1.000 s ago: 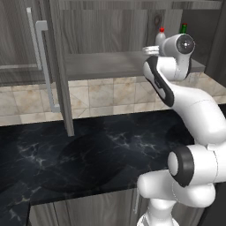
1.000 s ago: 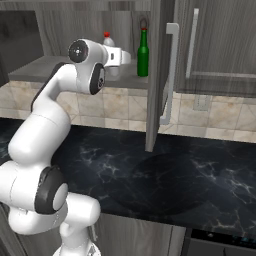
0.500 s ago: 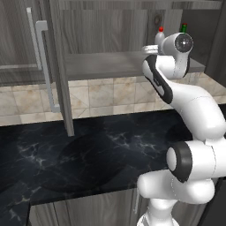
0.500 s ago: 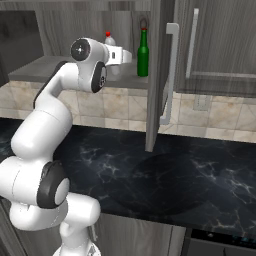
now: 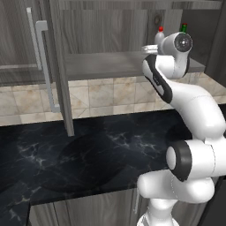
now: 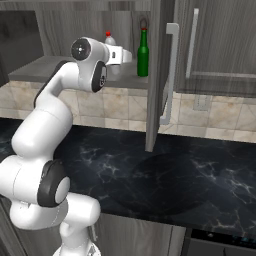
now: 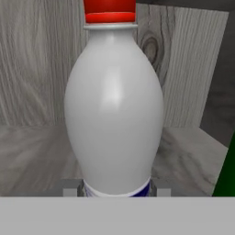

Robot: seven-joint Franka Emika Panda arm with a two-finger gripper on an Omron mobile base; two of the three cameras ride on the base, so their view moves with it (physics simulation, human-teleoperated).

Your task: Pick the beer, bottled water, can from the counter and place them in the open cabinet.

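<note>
The bottled water (image 7: 114, 105), white with a red cap, is held upright over the shelf of the open cabinet (image 5: 101, 66). My gripper (image 7: 114, 189) is shut on its lower body, one finger on each side. From the right base view, its cap (image 6: 108, 35) pokes up behind my hand (image 6: 122, 55). The green beer (image 6: 143, 52) stands on the same shelf just to the right, its edge showing in the hand view (image 7: 227, 179). Below, the black counter (image 6: 175, 175) spreads out. The can is out of view.
The cabinet door (image 5: 55, 66) with its silver bar handle (image 5: 42, 66) hangs open to the left of my arm, and another open door shows in the right base view beside the beer. Beige tiles line the wall under the shelf.
</note>
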